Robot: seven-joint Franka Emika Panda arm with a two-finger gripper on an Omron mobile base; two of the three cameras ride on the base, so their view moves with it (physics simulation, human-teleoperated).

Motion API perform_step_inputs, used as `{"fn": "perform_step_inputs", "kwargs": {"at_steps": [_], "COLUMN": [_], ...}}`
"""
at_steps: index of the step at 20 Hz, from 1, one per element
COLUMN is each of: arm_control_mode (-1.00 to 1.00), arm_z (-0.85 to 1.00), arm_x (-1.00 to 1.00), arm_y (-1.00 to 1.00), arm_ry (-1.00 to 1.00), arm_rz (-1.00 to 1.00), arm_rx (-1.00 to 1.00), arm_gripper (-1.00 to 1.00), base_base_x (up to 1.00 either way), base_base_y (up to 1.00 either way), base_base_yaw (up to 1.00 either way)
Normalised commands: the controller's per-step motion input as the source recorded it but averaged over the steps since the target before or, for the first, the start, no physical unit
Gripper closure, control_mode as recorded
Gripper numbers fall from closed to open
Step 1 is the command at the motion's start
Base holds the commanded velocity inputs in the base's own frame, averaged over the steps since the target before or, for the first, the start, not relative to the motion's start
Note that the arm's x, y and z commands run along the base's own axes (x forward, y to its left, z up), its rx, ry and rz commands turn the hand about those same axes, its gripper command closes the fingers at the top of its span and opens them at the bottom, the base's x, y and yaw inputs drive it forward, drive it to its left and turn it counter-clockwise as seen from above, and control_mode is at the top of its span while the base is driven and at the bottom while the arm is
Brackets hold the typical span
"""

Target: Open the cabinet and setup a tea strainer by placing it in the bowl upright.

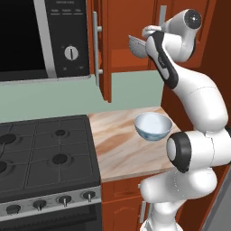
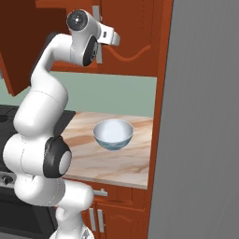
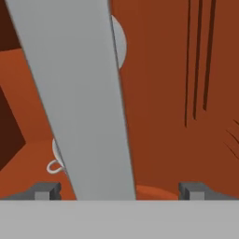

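The cabinet (image 1: 203,18) hangs above the counter, its left door (image 1: 105,67) swung open and its right door (image 2: 133,42) closed. My gripper (image 3: 120,190) is open, its two fingertips on either side of the right door's silver bar handle (image 3: 79,93) without clamping it. From the left base view the hand (image 1: 151,32) sits up at that handle. The grey tea strainer (image 1: 136,46) rests on the shelf inside, partly hidden behind the handle (image 3: 119,44). The bowl (image 1: 152,125), white inside, stands upright and empty on the marble-patterned counter (image 2: 113,134).
A black-and-silver microwave (image 1: 67,36) hangs to the left of the cabinet. A black gas stove (image 1: 45,149) adjoins the counter's left side. A tall grey panel (image 2: 200,116) and a reddish side wall close off the right of the counter (image 1: 122,149).
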Motion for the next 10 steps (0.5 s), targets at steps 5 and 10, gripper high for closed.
{"fn": "perform_step_inputs", "kwargs": {"at_steps": [5, 10], "arm_control_mode": [-1.00, -1.00], "arm_z": [0.00, 0.00], "arm_x": [0.22, 0.15], "arm_y": [0.00, 0.01], "arm_ry": [0.00, 0.00], "arm_rz": [0.02, 0.00], "arm_rx": [0.00, 0.00], "arm_gripper": [1.00, 1.00], "base_base_x": [0.00, 0.00], "base_base_y": [0.00, 0.00], "base_base_yaw": [0.00, 0.00]}}
